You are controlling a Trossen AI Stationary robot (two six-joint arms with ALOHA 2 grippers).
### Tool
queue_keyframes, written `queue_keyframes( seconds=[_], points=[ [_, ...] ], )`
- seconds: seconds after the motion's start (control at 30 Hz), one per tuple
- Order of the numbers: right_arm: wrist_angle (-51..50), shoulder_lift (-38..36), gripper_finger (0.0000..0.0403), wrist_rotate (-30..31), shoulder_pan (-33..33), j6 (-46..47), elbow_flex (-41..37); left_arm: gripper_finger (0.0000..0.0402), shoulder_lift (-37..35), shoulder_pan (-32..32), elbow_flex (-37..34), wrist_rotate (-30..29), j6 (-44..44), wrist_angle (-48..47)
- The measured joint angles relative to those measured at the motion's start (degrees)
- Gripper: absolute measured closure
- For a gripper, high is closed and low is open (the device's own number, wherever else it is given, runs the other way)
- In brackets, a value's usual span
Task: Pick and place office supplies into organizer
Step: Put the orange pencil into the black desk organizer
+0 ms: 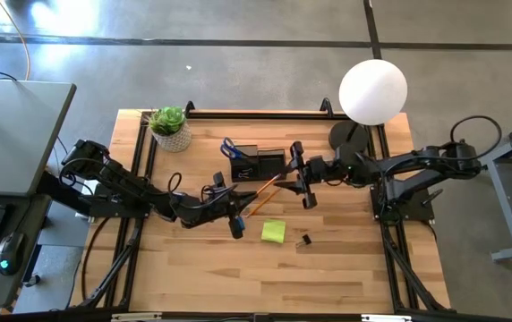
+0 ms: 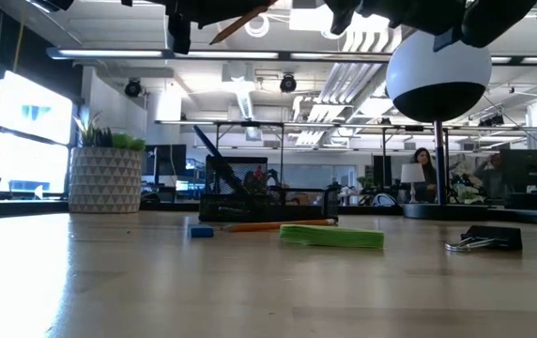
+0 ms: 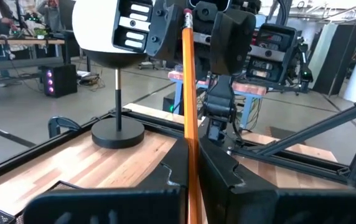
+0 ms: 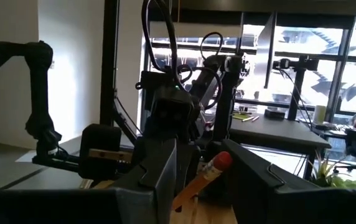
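Observation:
My left gripper (image 1: 238, 215) hangs over the middle of the table, shut on an orange pencil (image 1: 265, 194). The pencil's eraser end (image 4: 218, 163) reaches between the fingers of my right gripper (image 1: 297, 179). That gripper is open and faces it from the right, with a finger on either side; I cannot tell whether one touches the pencil. The black organizer (image 1: 258, 164) stands behind them with blue-handled scissors (image 1: 229, 148) in it. On the table lie a yellow-green sticky note pad (image 1: 273, 232), a binder clip (image 1: 305, 240), another pencil (image 2: 278, 225) and a small blue piece (image 2: 201, 231). My left gripper pinches the pencil's shaft (image 3: 192, 155) between its two fingers. The fingers are level and come from the table's left, lying along the pencil. The pencil sticks out ahead of the fingertips toward my right gripper. It is lifted clear of the table.
A potted plant (image 1: 170, 127) stands at the far left corner. A lamp with a white globe (image 1: 372, 89) and a round black base (image 1: 350, 136) stands at the far right. Bare wood (image 1: 238, 277) fills the near half of the table.

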Motion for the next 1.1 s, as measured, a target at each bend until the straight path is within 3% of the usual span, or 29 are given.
queue_keyframes(
  seconds=[0.2,0.47,0.73,0.87,1.1],
  points=[
    [0.4,0.0,0.0299,0.1,0.0,-0.5,0.0,0.0396,0.0,0.0,0.0,0.0,0.0,-0.1],
    [0.6,0.0,0.0390,-3.3,0.0,-1.4,0.0,0.0396,0.0,0.0,0.0,0.3,0.0,-0.8],
    [0.2,0.1,0.0394,-3.4,0.0,-3.0,0.0,0.0398,0.0,0.0,0.0,-0.1,-0.7,-1.0],
    [-0.2,0.1,0.0393,-0.7,-0.3,-5.5,0.0,0.0397,-0.5,0.0,0.0,-4.1,-0.1,-1.5],
    [-13.4,0.1,0.0396,6.0,-4.1,-14.1,5.8,0.0349,-10.6,0.0,0.0,-12.0,5.8,-9.3]
  ],
)
